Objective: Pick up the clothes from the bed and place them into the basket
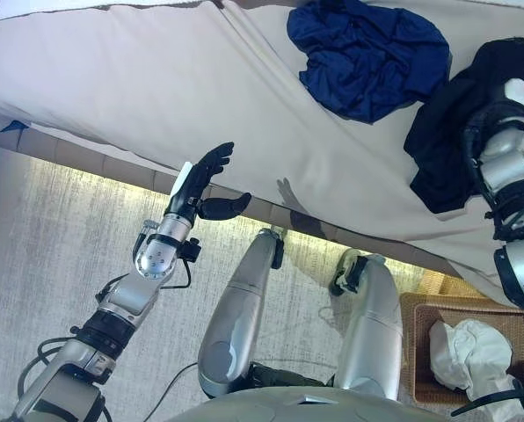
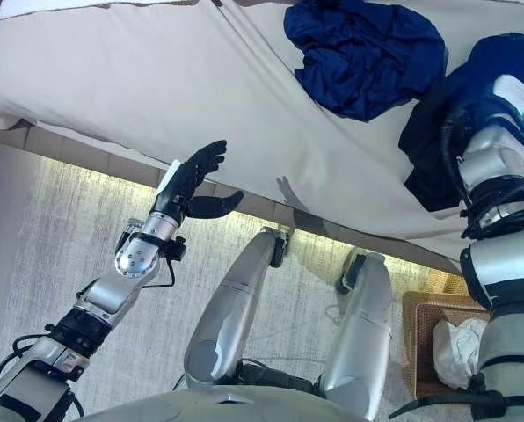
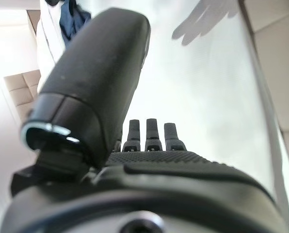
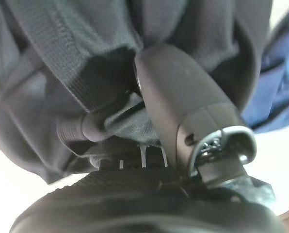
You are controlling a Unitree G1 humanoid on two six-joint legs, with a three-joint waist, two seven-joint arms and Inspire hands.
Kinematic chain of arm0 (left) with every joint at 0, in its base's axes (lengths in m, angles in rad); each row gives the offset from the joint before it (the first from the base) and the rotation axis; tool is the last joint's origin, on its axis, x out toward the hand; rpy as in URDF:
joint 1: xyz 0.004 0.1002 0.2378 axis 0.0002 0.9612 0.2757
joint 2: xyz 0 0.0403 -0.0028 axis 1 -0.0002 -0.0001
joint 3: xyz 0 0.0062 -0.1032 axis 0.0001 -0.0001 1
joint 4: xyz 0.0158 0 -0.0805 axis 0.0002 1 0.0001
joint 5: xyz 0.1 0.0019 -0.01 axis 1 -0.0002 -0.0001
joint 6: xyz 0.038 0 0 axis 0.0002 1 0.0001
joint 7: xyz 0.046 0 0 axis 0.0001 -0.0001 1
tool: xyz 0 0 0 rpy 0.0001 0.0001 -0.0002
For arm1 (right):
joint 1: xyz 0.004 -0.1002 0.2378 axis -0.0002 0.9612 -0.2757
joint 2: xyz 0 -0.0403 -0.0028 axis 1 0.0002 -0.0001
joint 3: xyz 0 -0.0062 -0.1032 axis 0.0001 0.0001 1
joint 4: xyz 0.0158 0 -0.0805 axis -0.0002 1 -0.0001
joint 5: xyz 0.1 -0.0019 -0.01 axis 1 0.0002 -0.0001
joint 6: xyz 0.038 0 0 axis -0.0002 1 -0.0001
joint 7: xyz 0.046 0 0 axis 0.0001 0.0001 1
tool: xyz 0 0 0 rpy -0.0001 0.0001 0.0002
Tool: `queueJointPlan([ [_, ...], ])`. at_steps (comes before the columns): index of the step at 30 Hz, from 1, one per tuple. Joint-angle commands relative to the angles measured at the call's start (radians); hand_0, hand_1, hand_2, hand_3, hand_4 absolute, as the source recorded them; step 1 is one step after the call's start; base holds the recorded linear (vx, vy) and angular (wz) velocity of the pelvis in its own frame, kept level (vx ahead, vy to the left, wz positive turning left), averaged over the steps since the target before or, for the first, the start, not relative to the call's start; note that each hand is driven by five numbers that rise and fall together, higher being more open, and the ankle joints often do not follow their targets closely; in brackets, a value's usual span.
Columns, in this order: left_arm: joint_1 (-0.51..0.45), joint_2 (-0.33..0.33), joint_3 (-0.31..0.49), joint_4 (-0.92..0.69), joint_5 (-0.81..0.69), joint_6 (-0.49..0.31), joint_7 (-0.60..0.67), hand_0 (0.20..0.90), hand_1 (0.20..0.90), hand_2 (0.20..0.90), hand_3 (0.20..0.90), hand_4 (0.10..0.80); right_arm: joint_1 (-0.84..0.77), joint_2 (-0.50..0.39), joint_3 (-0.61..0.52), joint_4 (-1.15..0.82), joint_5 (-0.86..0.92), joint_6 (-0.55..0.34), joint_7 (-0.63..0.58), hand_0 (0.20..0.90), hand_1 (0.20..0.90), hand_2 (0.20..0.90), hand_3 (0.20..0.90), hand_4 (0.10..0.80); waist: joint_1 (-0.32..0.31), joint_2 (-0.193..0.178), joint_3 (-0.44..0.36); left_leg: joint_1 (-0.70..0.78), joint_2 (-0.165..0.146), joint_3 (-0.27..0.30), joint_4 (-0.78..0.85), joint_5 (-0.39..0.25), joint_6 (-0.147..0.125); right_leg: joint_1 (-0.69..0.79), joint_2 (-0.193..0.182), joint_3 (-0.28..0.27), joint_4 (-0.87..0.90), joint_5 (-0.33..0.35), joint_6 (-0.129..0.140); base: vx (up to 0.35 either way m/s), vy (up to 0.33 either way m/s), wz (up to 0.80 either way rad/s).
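Note:
A black garment (image 1: 440, 145) hangs bunched at the right side of the beige bed (image 1: 156, 79). My right hand (image 4: 183, 92) is closing on it: in the right wrist view the thumb and fingers are still open around a fold of the dark cloth (image 4: 62, 58). A crumpled dark blue garment (image 1: 367, 53) lies on the bed just left of it, touching its edge. Low at the right stands the woven basket (image 1: 414, 352), on the floor beside the bed. My left hand (image 1: 205, 176) hovers open over the bed's near edge and holds nothing.
A white cloth (image 1: 469, 352) lies in the basket. The bed's tiled side (image 1: 86, 158) and a lit strip run along the pale carpet (image 1: 60, 246). The left half of the bed is bare sheet.

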Motion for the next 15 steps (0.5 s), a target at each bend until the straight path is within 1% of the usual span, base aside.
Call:
queueJointPlan([
  [1, -0.014, 0.001, 0.069, -0.123, -0.018, -0.074, 0.03, 0.9, 0.9, 0.9, 0.9, 0.8, 0.064, -0.049, -0.012, 0.001, 0.148, -0.065, -0.018, 0.3, 0.3, 0.3, 0.2, 0.1, -0.033, -0.029, -0.019, 0.128, 0.015, 0.006, -0.08, -0.064, 0.014, 0.135, 0.057, -0.092, -0.101, 0.102, -0.024, -0.059, 0.06, -0.22],
  [3, -0.014, -0.003, 0.071, -0.118, -0.02, -0.073, 0.03, 0.9, 0.9, 0.9, 0.9, 0.8, 0.088, -0.048, -0.055, -0.021, 0.204, -0.118, -0.038, 0.3, 0.3, 0.3, 0.2, 0.1, -0.043, -0.037, -0.019, 0.19, 0.027, 0.012, -0.115, -0.054, 0.009, 0.196, 0.062, -0.087, -0.142, 0.111, -0.025, -0.026, 0.068, 0.01],
  [4, -0.017, -0.006, 0.068, -0.114, -0.02, -0.068, 0.032, 0.9, 0.9, 0.9, 0.9, 0.8, 0.098, -0.047, -0.069, -0.032, 0.217, -0.131, -0.039, 0.3, 0.3, 0.3, 0.2, 0.1, -0.047, -0.041, -0.025, 0.217, 0.032, 0.013, -0.133, -0.047, 0.005, 0.226, 0.066, -0.086, -0.168, 0.116, -0.025, 0.054, 0.071, -0.17],
  [6, -0.016, -0.013, 0.063, -0.099, -0.024, -0.061, 0.036, 0.9, 0.9, 0.9, 0.9, 0.8, 0.123, -0.051, -0.094, -0.057, 0.216, -0.156, -0.036, 0.3, 0.3, 0.3, 0.2, 0.1, -0.055, -0.052, -0.056, 0.271, 0.046, 0.012, -0.175, -0.03, -0.004, 0.285, 0.074, -0.082, -0.23, 0.129, -0.024, 0.079, 0.064, -0.22],
  [10, -0.01, -0.022, 0.063, -0.071, -0.028, -0.053, 0.036, 0.9, 0.9, 0.9, 0.9, 0.8, 0.154, -0.062, -0.114, -0.101, 0.23, -0.174, -0.03, 0.3, 0.3, 0.3, 0.2, 0.1, -0.063, -0.074, -0.104, 0.357, 0.069, 0.007, -0.253, -0.018, -0.013, 0.38, 0.088, -0.075, -0.338, 0.153, -0.018, 0.1, 0.046, -0.16],
  [13, -0.001, -0.028, 0.068, -0.057, -0.03, -0.041, 0.031, 0.9, 0.9, 0.9, 0.9, 0.8, 0.187, -0.071, -0.144, -0.146, 0.272, -0.185, -0.033, 0.3, 0.3, 0.3, 0.2, 0.1, -0.071, -0.091, -0.149, 0.43, 0.087, 0.015, -0.329, -0.008, -0.022, 0.46, 0.106, -0.073, -0.434, 0.174, -0.01, 0.123, 0.013, -0.16],
  [15, 0.005, -0.032, 0.066, -0.041, -0.034, -0.024, 0.019, 0.9, 0.9, 0.9, 0.9, 0.8, 0.206, -0.073, -0.166, -0.173, 0.298, -0.194, -0.034, 0.3, 0.3, 0.3, 0.2, 0.1, -0.077, -0.102, -0.186, 0.487, 0.096, 0.023, -0.401, 0.003, -0.029, 0.512, 0.116, -0.07, -0.503, 0.192, 0.001, 0.108, -0.002, -0.14],
])
